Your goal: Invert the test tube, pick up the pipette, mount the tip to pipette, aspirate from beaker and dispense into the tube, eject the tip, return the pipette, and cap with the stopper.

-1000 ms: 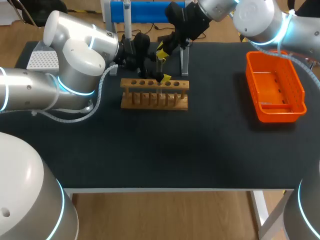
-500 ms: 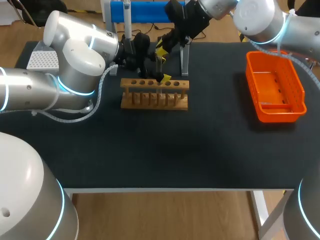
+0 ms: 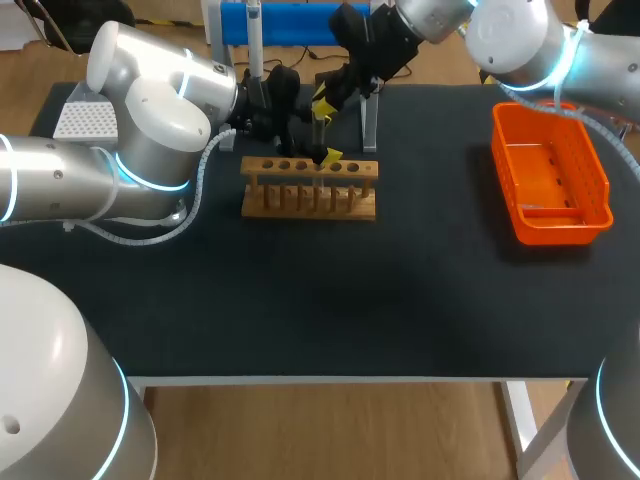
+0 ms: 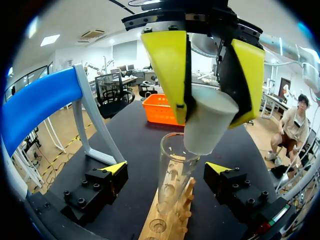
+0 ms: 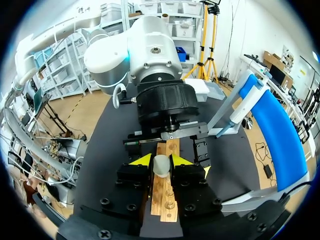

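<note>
Right gripper (image 5: 161, 162): clenched on a white tapered stopper (image 4: 207, 125), with one yellow tip pressed to each side of it. The stopper sits tilted between the fingers. Its lower end is at the rim of the mouth of a clear glass test tube (image 4: 170, 172), directly beneath the right fingers. Cannot tell whether the stopper has entered the mouth.

Left gripper (image 4: 167, 171): released. Its fingers are spread to either side of the tube, below the right gripper, with a gap showing on both sides. The tube stands upright between them, with its foot in a hole of a light wooden test tube rack (image 3: 310, 205). The rack lies under both grippers on the black table (image 3: 350, 300).

Just beyond the grippers, behind the rack, stands a grey-legged stand with a blue top bar (image 4: 37, 102). A white pipette (image 3: 255, 45) hangs upright from it.

Further out, ahead of the left gripper and past the far end of the rack, sits an orange plastic basket (image 3: 560, 228), well apart from both grippers.

A white perforated tip box (image 3: 85, 120) is behind the left gripper beside that arm, also well apart.
</note>
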